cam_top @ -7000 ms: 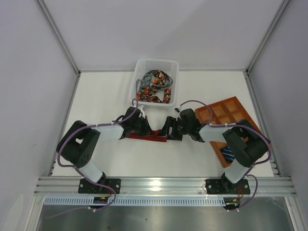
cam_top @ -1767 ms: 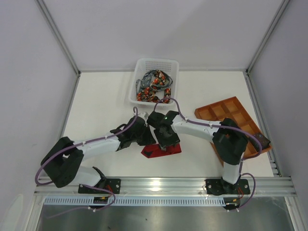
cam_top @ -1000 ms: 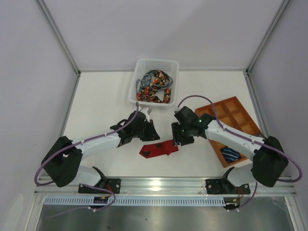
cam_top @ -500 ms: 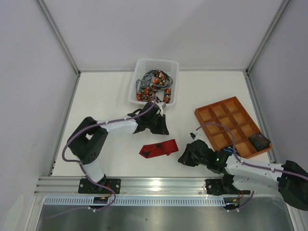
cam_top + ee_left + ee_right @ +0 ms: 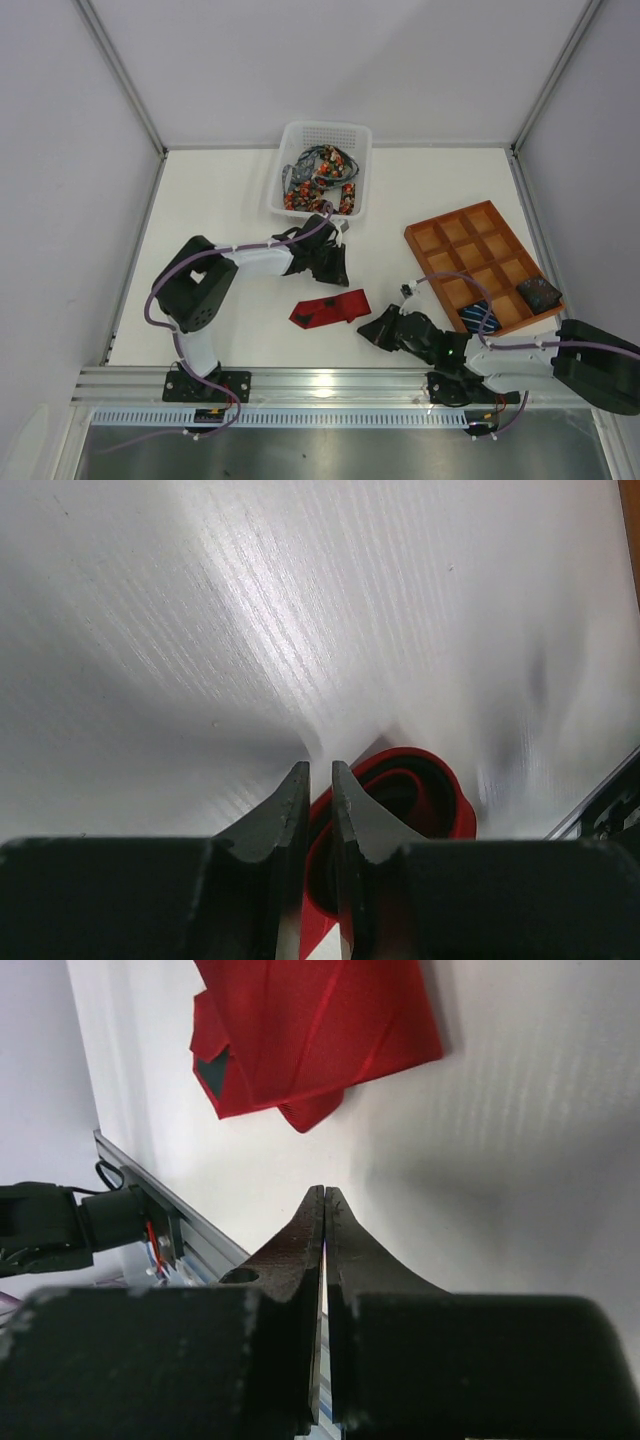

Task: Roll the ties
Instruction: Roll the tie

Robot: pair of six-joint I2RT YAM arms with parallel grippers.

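Note:
A plain red tie (image 5: 328, 308), loosely rolled and folded, lies on the white table. From the left wrist it shows end-on as a red loop (image 5: 460, 805), and it lies flat in the right wrist view (image 5: 320, 1030). My left gripper (image 5: 338, 268) hovers just behind it, its jaws a narrow slit apart (image 5: 320, 767) and holding nothing. My right gripper (image 5: 366, 334) sits low to the tie's near right, shut and empty (image 5: 324, 1192). Several floral ties (image 5: 318, 180) lie heaped in the basket.
The white perforated basket (image 5: 357, 135) stands at the back centre. An orange-brown gridded tray (image 5: 450, 240) lies at the right, holding a rolled navy striped tie (image 5: 478, 318) and a rolled dark floral tie (image 5: 540, 292). The aluminium rail (image 5: 340, 382) runs along the near edge.
The right gripper has pulled back from beside the red tie toward the near edge and has shut. The left gripper has shifted right. The red tie has moved right and toward the near edge.

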